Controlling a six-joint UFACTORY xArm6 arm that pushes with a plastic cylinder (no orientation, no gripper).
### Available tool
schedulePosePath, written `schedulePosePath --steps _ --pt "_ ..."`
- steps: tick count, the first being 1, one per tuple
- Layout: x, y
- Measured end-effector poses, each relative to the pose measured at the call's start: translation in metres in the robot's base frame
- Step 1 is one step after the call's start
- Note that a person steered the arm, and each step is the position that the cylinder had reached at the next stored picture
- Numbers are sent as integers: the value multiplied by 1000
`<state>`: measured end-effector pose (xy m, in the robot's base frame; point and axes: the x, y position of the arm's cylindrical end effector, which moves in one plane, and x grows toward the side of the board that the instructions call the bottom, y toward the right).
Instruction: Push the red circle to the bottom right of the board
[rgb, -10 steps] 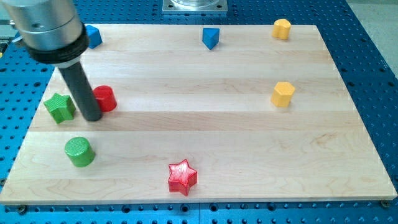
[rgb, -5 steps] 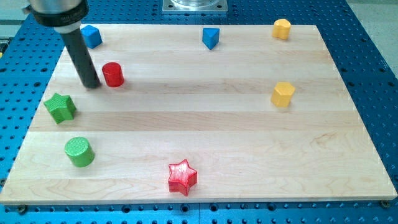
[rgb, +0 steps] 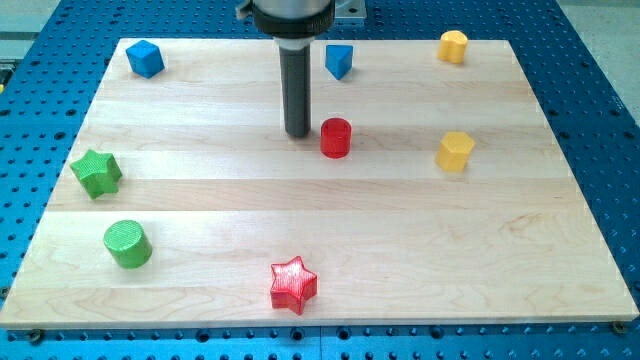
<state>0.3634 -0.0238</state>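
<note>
The pale wooden worktop (rgb: 330, 215) carries everything. My tip (rgb: 297, 133), the end of the straight dark rod, has no pincer to open or close; it stands just beside the small red plastic circle (rgb: 336, 138), on the view's left. The circle sits near mid-board, so the bottom right corner lies down and rightward, well apart. I judge the tip should shift to the circle's upper-left side before pushing.

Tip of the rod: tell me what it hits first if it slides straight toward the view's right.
My tip would most likely meet the red circle first, just to its right and slightly lower; past that, the yellow block stands near the line.
</note>
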Motion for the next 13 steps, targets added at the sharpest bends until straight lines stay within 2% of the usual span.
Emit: schedulePosePath --steps 1,2,4,5,6,7,8,9,10,11,12,13 --pt "9 38" --pt "72 87" --pt "46 103" --pt "105 104" --pt "62 73" --pt "111 67" --pt "145 153" --pt "101 68" --pt "134 3" --pt "161 81" --pt "179 123" --pt "154 93"
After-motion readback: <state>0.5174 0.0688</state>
